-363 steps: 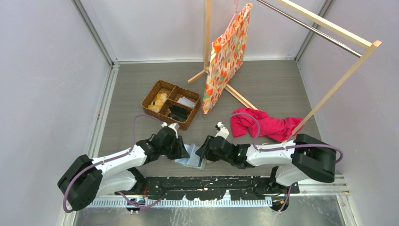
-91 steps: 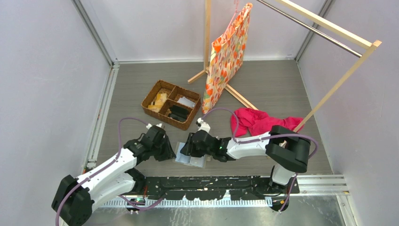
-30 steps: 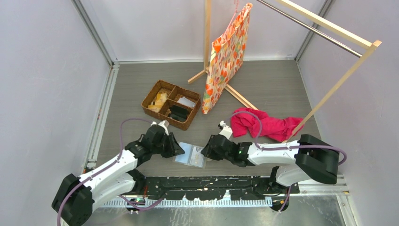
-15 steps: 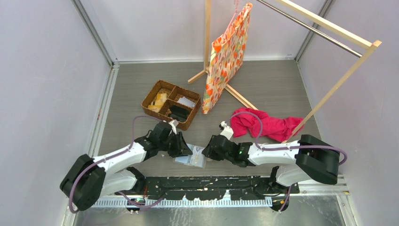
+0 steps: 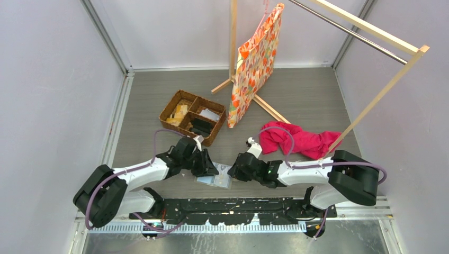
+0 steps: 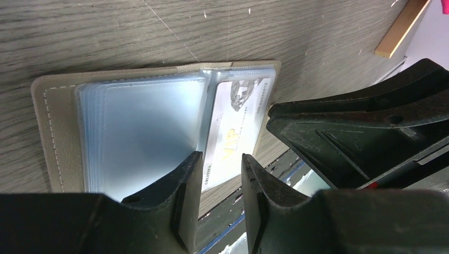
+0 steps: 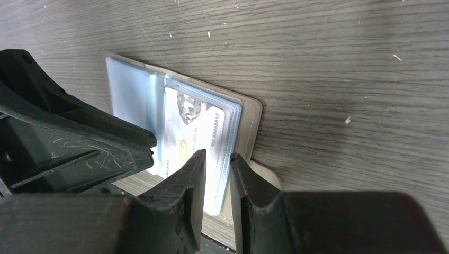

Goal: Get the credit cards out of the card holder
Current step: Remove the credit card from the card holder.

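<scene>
Now one holder (image 5: 214,181) lies spread open and flat on the table (image 5: 307,100), near its front edge, between the two arms. Its cover is a soft beige-grey material with a stitched border and rounded corners. Inside is a stack of several clear plastic sleeves, pale blue and shiny. I can count only one card (image 6: 238,121): a thin whitish rectangle with gold "VIP" letters, a diamond drawing and a printed number. It sits inside a sleeve, in the half nearer the right arm. Whether the other sleeves hold cards I cannot tell.

The left gripper (image 5: 210,169) stands over the middle of the holder. Its two black fingers are a small gap apart, released, and the card's edge shows in the gap. The right gripper (image 5: 234,172) stands over the holder's outer border. Its fingers are also a narrow gap apart and grasp nothing; the card and the sleeve edge show between them. If the tips touch the plastic, I cannot tell.

Farther back there is one brown wicker basket (image 5: 170,104), rectangular and divided, with small items in it. One flowered bag (image 5: 257,58) hangs on one light wooden rack (image 5: 233,32), and one crumpled red cloth (image 5: 302,140) lies beside it. The table is grey, with wood grain and fine scratches
</scene>
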`<state>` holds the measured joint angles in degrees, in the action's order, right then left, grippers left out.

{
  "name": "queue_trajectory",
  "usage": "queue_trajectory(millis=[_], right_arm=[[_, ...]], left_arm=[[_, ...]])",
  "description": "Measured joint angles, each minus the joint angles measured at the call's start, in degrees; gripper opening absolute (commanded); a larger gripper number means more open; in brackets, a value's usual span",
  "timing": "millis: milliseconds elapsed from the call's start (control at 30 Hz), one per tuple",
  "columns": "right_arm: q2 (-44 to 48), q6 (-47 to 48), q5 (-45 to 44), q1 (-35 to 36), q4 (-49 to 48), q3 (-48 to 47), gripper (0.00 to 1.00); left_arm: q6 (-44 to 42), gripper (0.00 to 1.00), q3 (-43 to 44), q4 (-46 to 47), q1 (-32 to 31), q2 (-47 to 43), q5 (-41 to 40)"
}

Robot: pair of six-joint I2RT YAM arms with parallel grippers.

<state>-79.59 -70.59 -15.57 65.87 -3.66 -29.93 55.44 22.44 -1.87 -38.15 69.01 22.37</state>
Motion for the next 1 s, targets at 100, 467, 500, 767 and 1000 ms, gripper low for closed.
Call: queue_trajectory(millis=[100, 467, 500, 767, 1000], right_arm=[[-1.1, 0.0, 0.4, 0.0, -0.6, 0.0, 0.27], [-2.6, 0.0, 1.1, 0.0, -2.5, 0.0, 0.25], [-2.6, 0.0, 1.1, 0.0, -2.5, 0.0, 0.25], [-2.7, 0.0, 1.1, 0.0, -2.6, 0.0, 0.23], [-3.1, 0.0, 1.1, 0.0, -3.1, 0.0, 0.21]], left_arm=[[-0.2, 0.33, 0.0, 0.0, 0.0, 0.6, 0.0], [-0.3, 0.28, -0.2, 2.7, 0.0, 4.2, 1.0], [-0.3, 0.28, -0.2, 2.9, 0.0, 4.3, 1.1], [-0.3, 0.32, -0.7, 3.7, 0.0, 4.5, 1.2], [-0.7, 0.35, -0.7, 3.8, 0.0, 3.9, 1.2]])
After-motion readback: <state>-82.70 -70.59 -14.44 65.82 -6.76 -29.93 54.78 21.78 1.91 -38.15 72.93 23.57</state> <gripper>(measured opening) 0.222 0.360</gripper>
